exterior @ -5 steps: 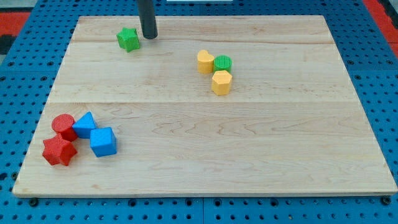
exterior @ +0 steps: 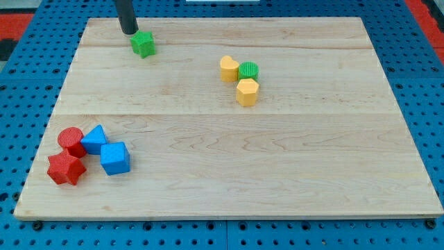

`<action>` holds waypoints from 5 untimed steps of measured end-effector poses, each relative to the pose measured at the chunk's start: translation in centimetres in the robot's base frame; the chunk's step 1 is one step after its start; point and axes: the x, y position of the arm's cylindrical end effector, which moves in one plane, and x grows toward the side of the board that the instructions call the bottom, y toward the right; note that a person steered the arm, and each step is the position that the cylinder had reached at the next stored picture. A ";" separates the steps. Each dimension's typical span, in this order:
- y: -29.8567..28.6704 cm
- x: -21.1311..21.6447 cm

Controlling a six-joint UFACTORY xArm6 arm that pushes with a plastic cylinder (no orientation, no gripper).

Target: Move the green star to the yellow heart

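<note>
The green star (exterior: 143, 44) lies near the board's top left. My tip (exterior: 129, 32) stands just up and left of it, close to touching. The yellow heart (exterior: 229, 69) lies right of centre near the top, touching a green cylinder (exterior: 248, 71) on its right and a yellow hexagonal block (exterior: 247, 92) just below.
At the view's bottom left sits a cluster: a red cylinder (exterior: 71, 139), a red star (exterior: 66, 169), a blue triangular block (exterior: 95, 139) and a blue cube (exterior: 114, 157). The wooden board (exterior: 291, 167) lies on a blue pegboard.
My tip has moved left, from the star's upper right to its upper left. The green star has hardly shifted.
</note>
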 end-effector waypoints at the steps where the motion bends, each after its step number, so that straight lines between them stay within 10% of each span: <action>1: 1.1 1.1; 5: 6.6 10.7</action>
